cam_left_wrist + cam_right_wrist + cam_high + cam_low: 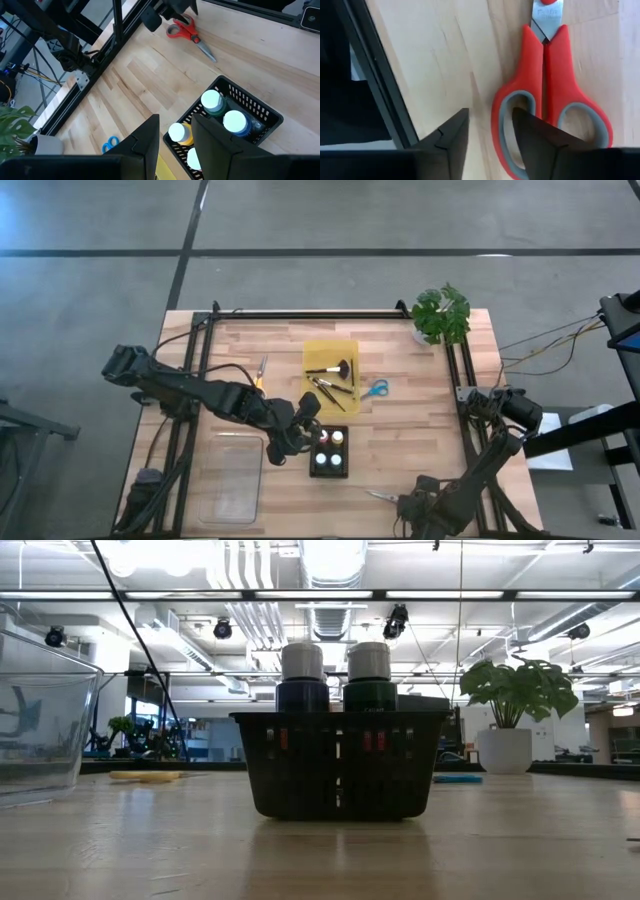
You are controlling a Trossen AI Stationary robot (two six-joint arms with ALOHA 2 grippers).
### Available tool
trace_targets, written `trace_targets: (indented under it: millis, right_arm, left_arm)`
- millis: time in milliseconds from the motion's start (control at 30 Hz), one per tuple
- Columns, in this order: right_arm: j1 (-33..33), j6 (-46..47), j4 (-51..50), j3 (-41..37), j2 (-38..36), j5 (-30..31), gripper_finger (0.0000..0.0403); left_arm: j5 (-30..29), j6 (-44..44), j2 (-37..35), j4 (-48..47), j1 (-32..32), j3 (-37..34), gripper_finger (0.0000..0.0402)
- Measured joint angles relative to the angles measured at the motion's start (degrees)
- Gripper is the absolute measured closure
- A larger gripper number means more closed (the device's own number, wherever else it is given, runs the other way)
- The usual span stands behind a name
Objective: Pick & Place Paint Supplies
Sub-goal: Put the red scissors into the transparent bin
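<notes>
Basket: we see the black slotted basket (pixel 330 452) at lower centre of the high view, holding four upright paint bottles (pixel 331 450), two rows of two.
Bottles: short, round-capped; the low view shows a white cap over a dark blue body (pixel 302 678) and a white cap over a green body (pixel 368 678) standing side by side above the rim.
Brushes: thin dark-handled paintbrushes (pixel 330 391) and the broad black-bristled brush (pixel 334 368) lie on the yellow tray (pixel 316 352) at centre, just above the basket in the frame.
Left gripper: the left gripper (pixel 297 433) hangs well above the basket; its fingers (pixel 145 145) stand a little apart with nothing between them.
Key relation: the brushes lie up and to the right of this gripper in the high view, long axes running roughly left to right and slantwise; we judge the left arm far nearer to them.
Right gripper: the right gripper (pixel 490 137) sits low at the bottom of the high view, fingers slightly apart over the handle of the red scissors (pixel 550 90), gripping nothing that we can see.
Other: blue scissors (pixel 375 390) right of the tray; clear tub (pixel 232 475) at lower left.
</notes>
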Motion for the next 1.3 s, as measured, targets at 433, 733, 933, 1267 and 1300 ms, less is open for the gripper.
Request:
trace_targets:
  millis: [433, 733, 933, 1267, 1300]
  right_arm:
    - [0.00, 0.17, -0.72, -0.47, 0.17, 1.23, 0.0387]
    - [-0.07, -1.05, -7.79, 4.72, 0.57, 5.71, 0.0390]
    - [-0.02, 0.89, -19.27, 9.81, 0.48, 12.24, 0.0390]
    - [-6.22, -1.22, -30.26, 14.07, -1.33, 29.82, 0.0390]
    - [-6.93, -2.06, -30.02, 13.93, -1.70, 31.00, 0.0390]
  left_arm:
    - [-0.01, -0.03, 0.00, 0.08, -0.01, 0.00, 0.0280]
    - [-0.86, -1.05, 0.00, -1.96, -0.02, 0.00, 0.0280]
    - [-5.84, -7.82, -0.65, -10.72, 0.00, 0.00, 0.0280]
    - [-6.14, -19.26, -3.92, -16.47, 0.07, 0.00, 0.0280]
    - [-6.18, -20.67, -4.22, -17.93, 0.07, 0.00, 0.0280]
